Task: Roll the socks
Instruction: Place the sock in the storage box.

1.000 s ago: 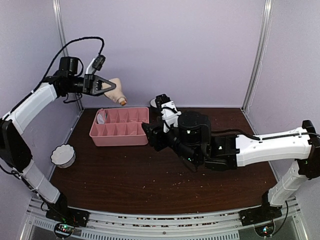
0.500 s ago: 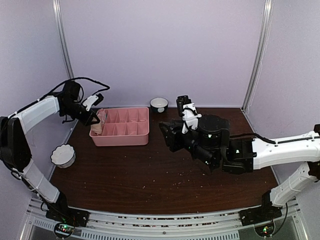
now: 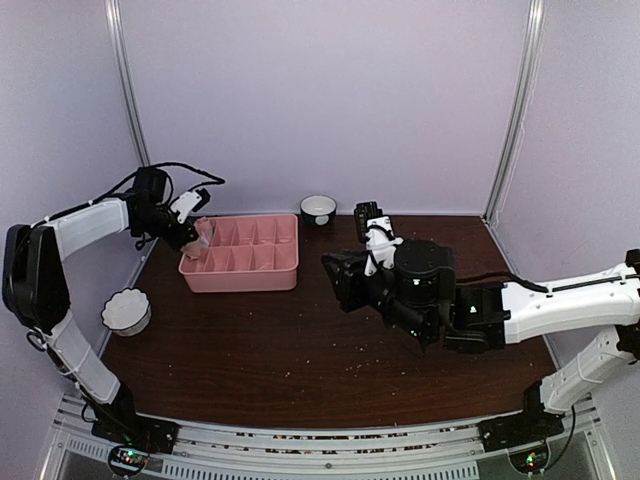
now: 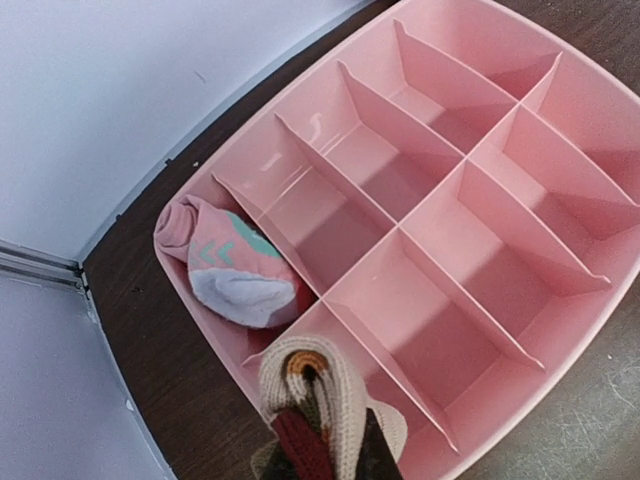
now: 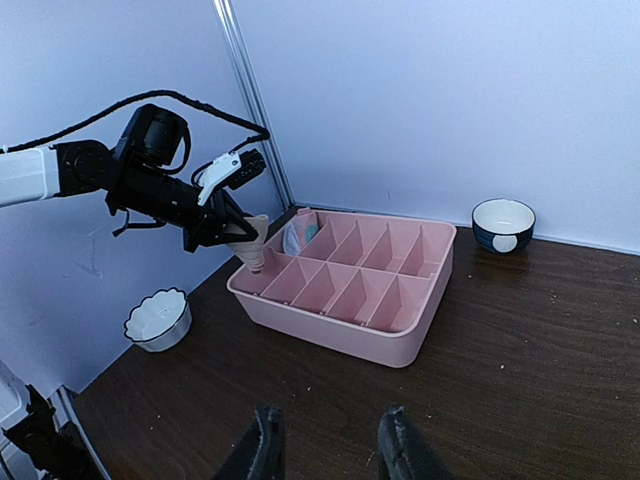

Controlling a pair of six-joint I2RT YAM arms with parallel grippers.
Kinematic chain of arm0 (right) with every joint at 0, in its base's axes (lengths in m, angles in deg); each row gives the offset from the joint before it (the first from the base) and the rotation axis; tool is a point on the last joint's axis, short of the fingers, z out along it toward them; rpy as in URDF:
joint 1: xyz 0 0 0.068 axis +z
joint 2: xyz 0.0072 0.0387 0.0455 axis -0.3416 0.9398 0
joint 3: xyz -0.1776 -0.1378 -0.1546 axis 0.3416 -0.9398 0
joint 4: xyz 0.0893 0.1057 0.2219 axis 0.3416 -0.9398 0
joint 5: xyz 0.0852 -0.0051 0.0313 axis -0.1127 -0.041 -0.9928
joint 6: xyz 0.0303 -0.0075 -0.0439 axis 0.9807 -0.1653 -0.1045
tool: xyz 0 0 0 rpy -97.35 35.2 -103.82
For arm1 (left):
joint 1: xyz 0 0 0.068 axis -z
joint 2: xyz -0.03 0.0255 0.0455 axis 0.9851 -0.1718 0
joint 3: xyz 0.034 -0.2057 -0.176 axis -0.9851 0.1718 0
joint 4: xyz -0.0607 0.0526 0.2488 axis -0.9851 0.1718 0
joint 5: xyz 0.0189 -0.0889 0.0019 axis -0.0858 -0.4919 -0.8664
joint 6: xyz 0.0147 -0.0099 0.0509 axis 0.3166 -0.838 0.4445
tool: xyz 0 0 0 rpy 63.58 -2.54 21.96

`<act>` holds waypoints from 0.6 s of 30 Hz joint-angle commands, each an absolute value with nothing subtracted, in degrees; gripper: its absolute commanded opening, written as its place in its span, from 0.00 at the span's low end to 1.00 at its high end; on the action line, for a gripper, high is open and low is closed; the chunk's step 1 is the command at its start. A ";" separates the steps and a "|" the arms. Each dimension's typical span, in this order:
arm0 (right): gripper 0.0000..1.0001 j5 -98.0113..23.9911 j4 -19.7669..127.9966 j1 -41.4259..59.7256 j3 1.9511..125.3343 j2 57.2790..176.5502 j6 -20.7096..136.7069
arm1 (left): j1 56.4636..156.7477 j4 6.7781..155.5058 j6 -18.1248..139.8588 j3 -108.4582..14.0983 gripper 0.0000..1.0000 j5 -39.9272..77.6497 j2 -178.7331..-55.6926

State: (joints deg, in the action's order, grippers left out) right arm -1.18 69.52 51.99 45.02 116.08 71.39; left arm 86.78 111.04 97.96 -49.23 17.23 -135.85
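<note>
The tan sock (image 4: 320, 400) with brown and maroon stripes is rolled up and held in my left gripper (image 4: 322, 460), which is shut on it just above the near-left compartment of the pink tray (image 4: 440, 200). The pink sock (image 4: 235, 268) with teal and white patches lies rolled in the far-left compartment. In the right wrist view the tan sock (image 5: 250, 243) hangs from the left gripper (image 5: 235, 232) over the tray's (image 5: 350, 335) left end, with the pink sock (image 5: 300, 236) behind it. My right gripper (image 5: 325, 445) is open and empty, above the table right of the tray (image 3: 240, 283).
A white scalloped bowl (image 3: 126, 310) sits at the left near the table edge. A dark bowl (image 3: 318, 209) stands at the back just right of the tray. Small crumbs dot the brown table. Metal frame posts rise at the back corners.
My left arm came down from high above the table, carrying the tan sock to the tray's left end. My right arm drew back to the right, away from the tray.
</note>
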 commanded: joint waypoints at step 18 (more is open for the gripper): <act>0.24 -1.85 69.83 51.74 43.20 114.61 73.57 | 86.29 103.69 96.55 -47.25 0.00 18.24 -145.10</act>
